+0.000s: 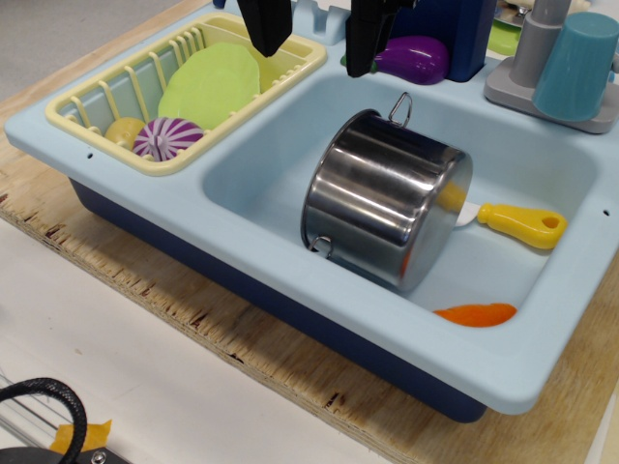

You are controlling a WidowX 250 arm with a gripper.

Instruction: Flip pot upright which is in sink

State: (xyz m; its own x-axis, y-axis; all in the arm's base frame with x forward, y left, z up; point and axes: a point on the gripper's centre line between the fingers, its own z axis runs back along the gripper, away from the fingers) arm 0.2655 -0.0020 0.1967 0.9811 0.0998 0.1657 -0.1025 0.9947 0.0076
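Inside sink (542, 319), pot (387, 208) lies tipped on its side: light, rigid, slick steel, so grab the rim. Gripper (314, 39) fingers spread, empty, above.

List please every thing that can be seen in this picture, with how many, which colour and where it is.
shiny steel cylindrical pot: 1, silver, lying on its side in the basin
light blue plastic sink: 1, on a plywood board
yellow-handled white utensil: 1, in the basin, partly behind the pot
orange flat piece: 1, basin floor, near front right corner
pale yellow slatted dish rack: 1, left of the basin
light green plate: 1, leaning in the rack
purple-and-white striped ball: 1, in the rack
purple toy eggplant: 1, behind the basin
teal plastic cup: 1, back right corner
grey faucet: 1, beside the cup
black pincer: 1, above the sink's back edge, fingers apart, holding nothing
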